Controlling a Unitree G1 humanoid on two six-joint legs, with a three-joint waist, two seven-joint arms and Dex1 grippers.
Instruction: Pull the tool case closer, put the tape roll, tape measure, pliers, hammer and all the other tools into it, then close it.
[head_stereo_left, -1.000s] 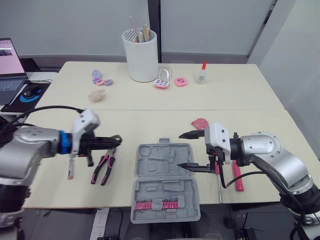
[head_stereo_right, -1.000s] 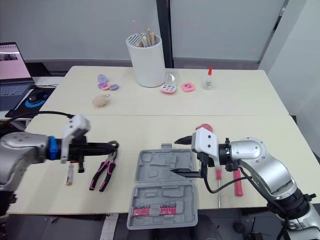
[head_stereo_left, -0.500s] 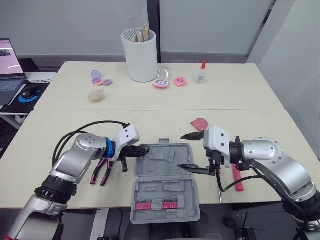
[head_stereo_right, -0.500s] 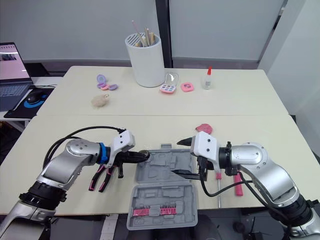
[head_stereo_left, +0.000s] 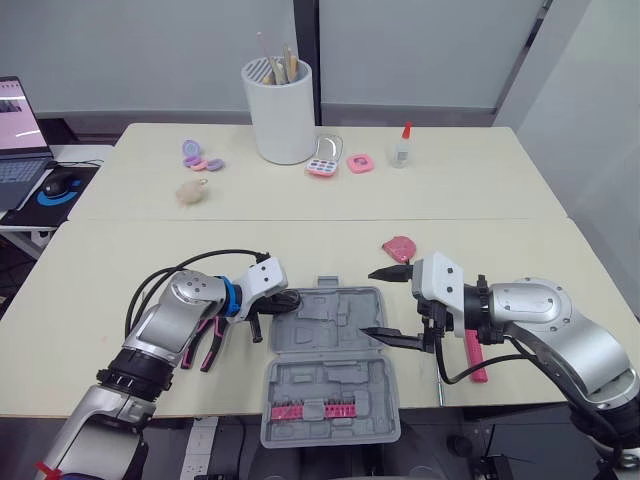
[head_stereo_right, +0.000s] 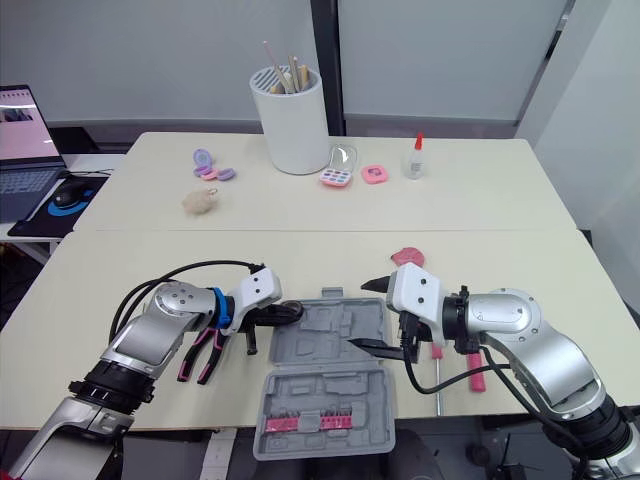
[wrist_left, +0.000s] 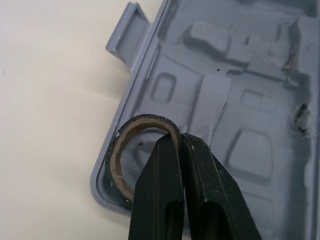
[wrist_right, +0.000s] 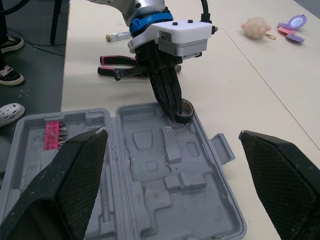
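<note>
Step in hand: stowing tape. Left gripper (wrist_left: 178, 139) jaws pinched shut on the wall of the black, cardboard-cored tape roll (wrist_left: 117, 169), at the far-left corner of the open grey plastic tool case (head_stereo_left: 276, 335). Right gripper (head_stereo_left: 370, 302) jaws wide apart, empty, at the case's right edge. Next, likely: release the roll into a recess.

tool case (head_stereo_left: 328, 330) was matt grey moulded plastic, scuffed in spots. tape roll (wrist_left: 118, 162) at its corner: matt black tape, rough brown cardboard core. left gripper (wrist_left: 179, 141) looked smooth, semi-gloss black plastic.
</note>
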